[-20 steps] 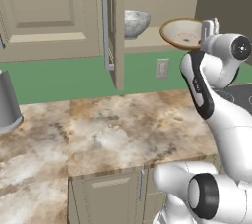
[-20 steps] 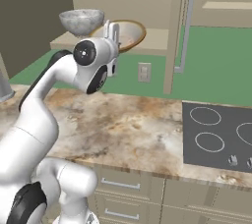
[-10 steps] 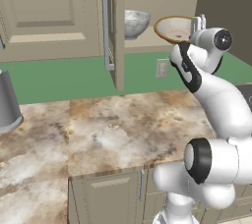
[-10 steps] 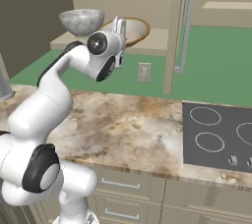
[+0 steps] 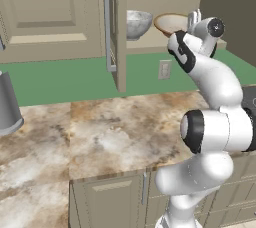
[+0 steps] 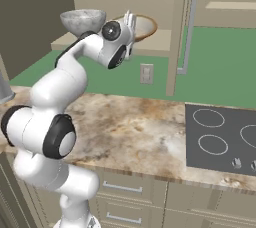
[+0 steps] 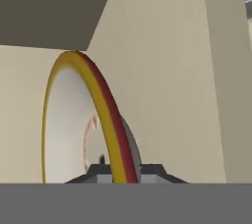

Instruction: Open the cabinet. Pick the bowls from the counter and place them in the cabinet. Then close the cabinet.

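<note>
Grey bowl [image 5: 136, 22] sits on the cabinet [image 5: 120, 2] shelf, just left of the hand [image 5: 193, 20], w/ the open door's silver handle [image 5: 108, 29] further left. Hand is pinched shut on the rim of the cream bowl [image 5: 172, 23], up inside the cabinet above the shelf. Marbled counter [image 5: 100, 137] lies well below the hand; stovetop [image 6: 222, 139] off to its right.

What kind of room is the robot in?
It looks like a kitchen, a computer-drawn one. There is a marbled brown and white stone counter, a dark stovetop with ring marks, and an open beige wall cabinet holding a mottled grey bowl and a cream bowl with an orange-brown rim.
</note>
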{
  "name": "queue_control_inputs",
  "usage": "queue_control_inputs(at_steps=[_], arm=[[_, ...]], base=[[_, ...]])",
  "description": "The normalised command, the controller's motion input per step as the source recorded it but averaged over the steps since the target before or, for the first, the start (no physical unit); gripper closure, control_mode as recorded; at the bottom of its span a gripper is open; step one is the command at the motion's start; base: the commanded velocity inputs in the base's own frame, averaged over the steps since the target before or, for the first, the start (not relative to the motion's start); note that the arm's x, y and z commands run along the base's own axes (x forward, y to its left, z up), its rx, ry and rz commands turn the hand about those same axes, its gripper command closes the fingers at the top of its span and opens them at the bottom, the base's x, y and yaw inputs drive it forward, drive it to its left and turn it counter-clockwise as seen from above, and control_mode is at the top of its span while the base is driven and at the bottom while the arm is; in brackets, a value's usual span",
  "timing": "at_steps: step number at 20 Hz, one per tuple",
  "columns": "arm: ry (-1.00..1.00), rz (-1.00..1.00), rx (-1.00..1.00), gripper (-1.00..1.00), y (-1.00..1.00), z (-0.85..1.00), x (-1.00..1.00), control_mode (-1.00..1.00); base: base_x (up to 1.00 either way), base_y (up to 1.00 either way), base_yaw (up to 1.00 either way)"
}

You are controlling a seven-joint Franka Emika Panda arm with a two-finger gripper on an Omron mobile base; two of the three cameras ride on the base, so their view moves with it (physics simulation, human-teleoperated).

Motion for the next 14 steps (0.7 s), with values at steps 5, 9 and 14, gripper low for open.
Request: queue_control_inputs(at_steps=[5,9,14], arm=[[0.02,0.0,0.02,1.0,-0.06,-0.03,0.67,-1.0],[0.0,0.0,0.0,-1.0,0.0,-0.16,0.52,-1.0],[-0.01,0.0,0.01,-1.0,0.0,-0.11,0.46,-1.0]], base=[[0.0,0.0,0.0],[0.0,0.0,0.0],[0.0,0.0,0.0]])
